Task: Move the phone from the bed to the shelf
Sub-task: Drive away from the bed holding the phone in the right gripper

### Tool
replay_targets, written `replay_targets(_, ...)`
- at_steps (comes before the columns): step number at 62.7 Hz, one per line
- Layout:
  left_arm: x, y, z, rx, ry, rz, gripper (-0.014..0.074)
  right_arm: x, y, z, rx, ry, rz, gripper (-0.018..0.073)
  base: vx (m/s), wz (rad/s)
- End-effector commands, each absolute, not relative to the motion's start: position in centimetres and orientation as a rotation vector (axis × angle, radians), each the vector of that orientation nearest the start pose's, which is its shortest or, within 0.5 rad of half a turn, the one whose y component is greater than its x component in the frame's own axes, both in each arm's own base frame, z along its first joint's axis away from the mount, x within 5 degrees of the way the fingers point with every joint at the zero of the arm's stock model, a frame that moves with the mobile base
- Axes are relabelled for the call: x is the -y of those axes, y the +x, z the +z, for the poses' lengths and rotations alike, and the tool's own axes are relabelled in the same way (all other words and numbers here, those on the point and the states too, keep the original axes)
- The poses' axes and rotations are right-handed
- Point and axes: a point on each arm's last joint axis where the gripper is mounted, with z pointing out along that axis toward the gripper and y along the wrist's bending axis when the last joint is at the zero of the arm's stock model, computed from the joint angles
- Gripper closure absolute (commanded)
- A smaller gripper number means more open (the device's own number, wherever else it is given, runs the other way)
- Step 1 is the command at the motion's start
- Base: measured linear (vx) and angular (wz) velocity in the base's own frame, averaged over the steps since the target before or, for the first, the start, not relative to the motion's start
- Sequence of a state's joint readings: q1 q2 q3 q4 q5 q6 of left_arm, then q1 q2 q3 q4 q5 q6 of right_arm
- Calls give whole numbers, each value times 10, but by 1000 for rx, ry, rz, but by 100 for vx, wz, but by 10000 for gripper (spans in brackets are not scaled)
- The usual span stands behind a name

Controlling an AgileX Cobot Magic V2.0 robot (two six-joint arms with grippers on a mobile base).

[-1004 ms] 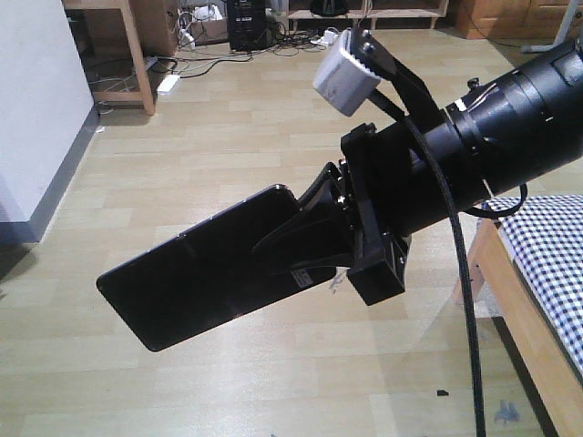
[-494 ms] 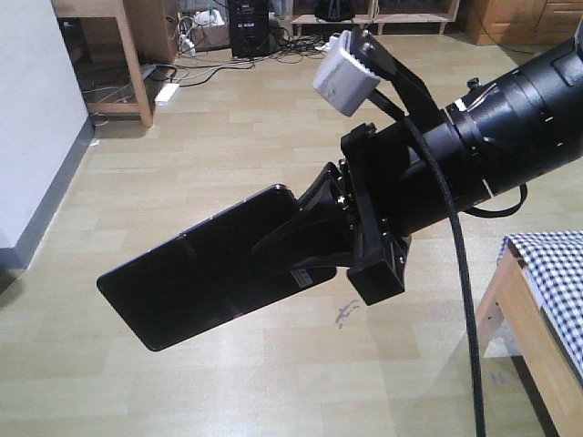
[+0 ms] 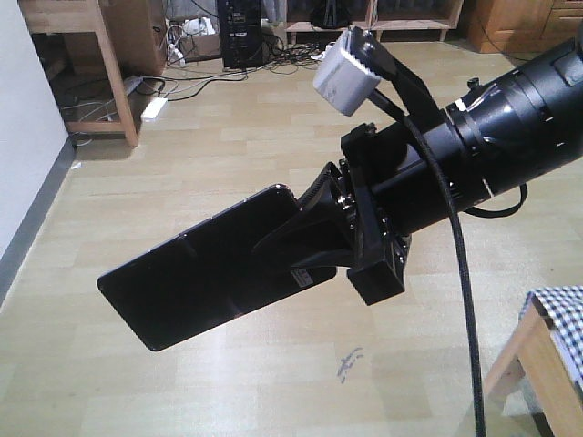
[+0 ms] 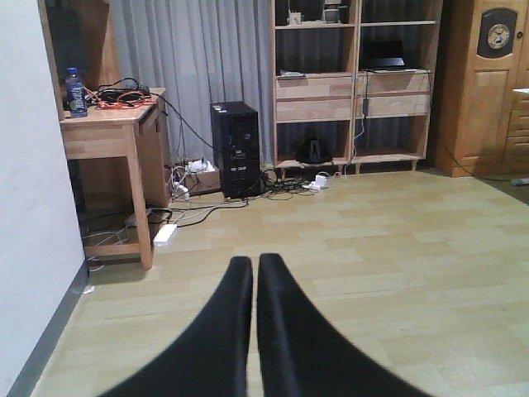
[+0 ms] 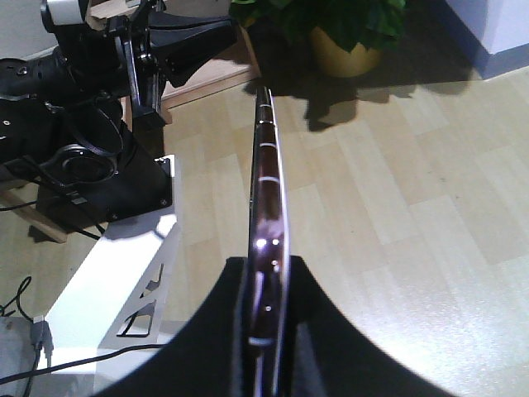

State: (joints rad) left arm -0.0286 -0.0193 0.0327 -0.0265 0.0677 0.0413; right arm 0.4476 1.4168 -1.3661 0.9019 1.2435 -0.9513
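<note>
My right gripper (image 3: 310, 232) is shut on the phone (image 3: 191, 282), a glossy black slab held out over the wooden floor and slanting down to the left. The right wrist view shows the phone (image 5: 266, 182) edge-on, pinched between the black fingers of the right gripper (image 5: 269, 277). My left gripper (image 4: 254, 273) is shut with nothing in it and faces the shelf (image 4: 355, 87), a pale wooden unit against the far wall. Only a corner of the bed (image 3: 557, 314), with its checked sheet and wooden frame, shows at the lower right of the front view.
A wooden desk (image 4: 116, 124) with a bottle (image 4: 75, 91) stands left by the white wall (image 4: 25, 207). A black PC tower (image 4: 237, 149) and floor cables (image 4: 198, 178) lie between desk and shelf. A brown cabinet (image 4: 488, 83) stands right. A potted plant (image 5: 347, 41) is behind.
The front view has shifted: the bed has slid to the lower right edge, and the wall has drawn back to the left. The phone stays in the right gripper as before.
</note>
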Motion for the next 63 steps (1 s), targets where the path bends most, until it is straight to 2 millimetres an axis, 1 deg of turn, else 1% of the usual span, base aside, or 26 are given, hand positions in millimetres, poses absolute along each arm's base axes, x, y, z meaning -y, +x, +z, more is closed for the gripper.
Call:
replay_targets(1, 2, 54, 213, -1460, 21, -31, 595, -179, 205, 408, -1854, -1407, 1102, 561, 38, 0)
replay_targets(44, 2, 54, 213, -1460, 21, -31, 595, -179, 205, 408, -1855, -1407, 1102, 561, 42, -1)
replay_targets(63, 2, 54, 213, -1460, 21, -31, 595, -179, 205, 408, -1855, -1407, 1102, 561, 43, -10)
